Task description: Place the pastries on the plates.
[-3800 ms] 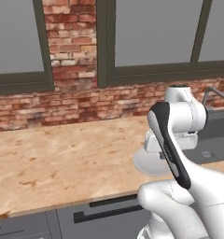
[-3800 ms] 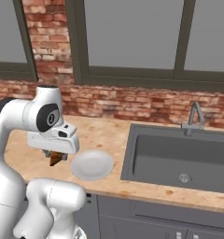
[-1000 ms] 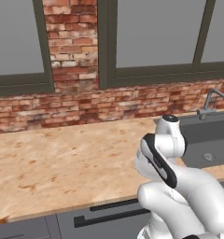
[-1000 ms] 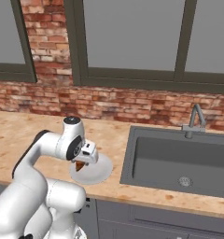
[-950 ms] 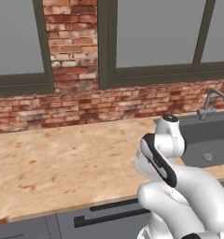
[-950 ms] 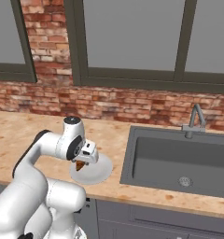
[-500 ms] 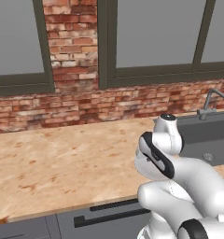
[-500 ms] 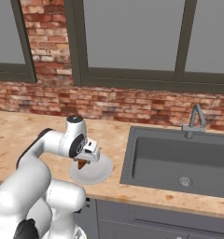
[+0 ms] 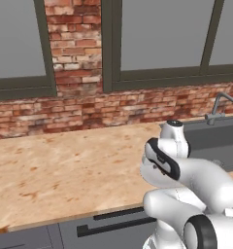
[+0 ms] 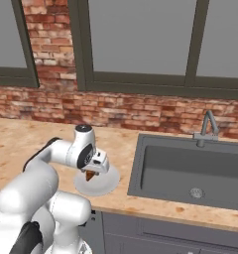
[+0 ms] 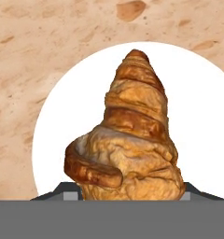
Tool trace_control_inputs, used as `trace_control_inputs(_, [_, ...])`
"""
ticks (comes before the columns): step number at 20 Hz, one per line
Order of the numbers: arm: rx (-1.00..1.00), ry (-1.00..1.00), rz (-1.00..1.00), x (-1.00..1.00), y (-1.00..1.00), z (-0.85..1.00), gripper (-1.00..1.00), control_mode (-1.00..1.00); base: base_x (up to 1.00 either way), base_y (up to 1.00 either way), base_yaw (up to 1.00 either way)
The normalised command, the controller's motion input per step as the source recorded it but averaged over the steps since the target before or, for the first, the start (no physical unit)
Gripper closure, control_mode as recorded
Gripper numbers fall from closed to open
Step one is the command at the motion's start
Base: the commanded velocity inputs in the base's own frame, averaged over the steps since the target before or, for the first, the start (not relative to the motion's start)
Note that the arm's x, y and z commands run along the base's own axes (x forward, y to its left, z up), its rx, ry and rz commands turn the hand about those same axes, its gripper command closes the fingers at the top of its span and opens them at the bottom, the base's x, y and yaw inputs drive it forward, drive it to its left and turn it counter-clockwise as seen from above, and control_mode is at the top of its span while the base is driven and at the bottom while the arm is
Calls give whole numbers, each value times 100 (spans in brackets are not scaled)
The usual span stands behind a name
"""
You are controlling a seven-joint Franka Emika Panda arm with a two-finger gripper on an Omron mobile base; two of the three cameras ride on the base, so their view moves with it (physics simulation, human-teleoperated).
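Note:
A golden-brown croissant point(image 11: 128, 140) hangs point-down in my gripper point(image 11: 130, 195), whose two dark tips clamp its wide end. Right below it lies a round white plate point(image 11: 62, 112) on the wooden counter. In the right base view the gripper point(image 10: 92, 170) holds the croissant point(image 10: 91, 175) over the rear-left part of the plate point(image 10: 105, 187); whether the tip touches the plate I cannot tell. In the left base view my own arm hides part of the plate and most of the pastry.
A grey sink point(image 10: 190, 168) with a faucet point(image 10: 206, 126) is set into the counter right of the plate. The wooden counter point(image 9: 60, 170) stretches left, and a brick wall point(image 10: 141, 111) with windows runs behind it.
The arm has folded down and carried the croissant right, from beside the plate to over it. In the last second the hand has only edged slightly further right.

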Motion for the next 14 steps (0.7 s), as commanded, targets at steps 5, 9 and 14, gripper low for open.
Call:
trace_control_inputs(5, [0, 2, 0, 15, -1, -15, 100, -100, 0, 0, 0])
trace_control_inputs(9, [0, 3, 0, 15, -1, -15, 100, -100, 0, 0, 0])
trace_control_inputs(14, [0, 4, 0, 11, 0, -14, 100, -100, 0, 0, 0])
